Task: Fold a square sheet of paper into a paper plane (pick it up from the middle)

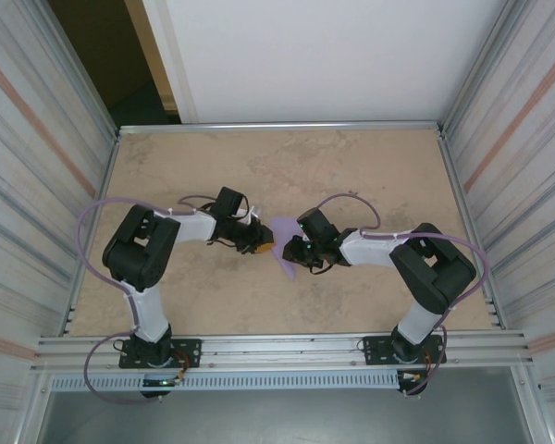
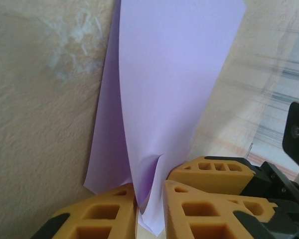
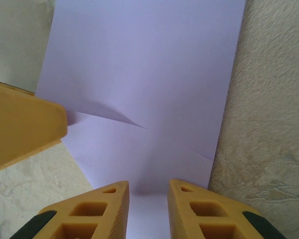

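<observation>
The square sheet of paper sits near the middle of the worktop, lifted and curved rather than flat. At its 9 o'clock my left end effector pinches one edge; on the left wrist camera the sheet puckers between nearly closed fingers. At its 4 o'clock my right end effector stands narrowly parted against the near edge; I cannot tell whether it grips.
</observation>
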Controlling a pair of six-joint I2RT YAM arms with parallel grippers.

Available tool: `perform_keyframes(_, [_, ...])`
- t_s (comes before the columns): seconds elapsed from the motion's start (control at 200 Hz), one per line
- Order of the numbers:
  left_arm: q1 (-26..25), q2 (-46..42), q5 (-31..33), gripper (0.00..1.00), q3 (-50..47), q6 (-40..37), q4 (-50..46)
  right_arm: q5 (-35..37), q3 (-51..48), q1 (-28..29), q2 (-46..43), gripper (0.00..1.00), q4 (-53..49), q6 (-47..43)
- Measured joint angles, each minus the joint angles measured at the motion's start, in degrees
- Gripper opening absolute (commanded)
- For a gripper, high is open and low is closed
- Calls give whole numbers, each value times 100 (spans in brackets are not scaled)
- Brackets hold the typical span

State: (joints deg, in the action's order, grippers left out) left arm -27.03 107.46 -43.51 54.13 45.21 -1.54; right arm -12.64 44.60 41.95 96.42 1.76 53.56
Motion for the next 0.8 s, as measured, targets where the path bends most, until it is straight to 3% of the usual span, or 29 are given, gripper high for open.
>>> perform_keyframes(0.236, [0, 153, -96, 17, 192, -260, -164, -31, -15, -11, -2, 27, 33, 0])
perform_keyframes(0.496, [2, 153, -136, 3, 293, -385, -216, -11, -33, -9, -157, 39, -33, -238])
perform_keyframes(0.636, [7, 87, 46, 3, 278, -352, -304, 323, -22, 87, -597, 45, -332, -761])
perform_keyframes(0.797, [7, -302, 468, 3, 68, -61, -304, 1213, 291, 586, -973, 48, -839, -1458])
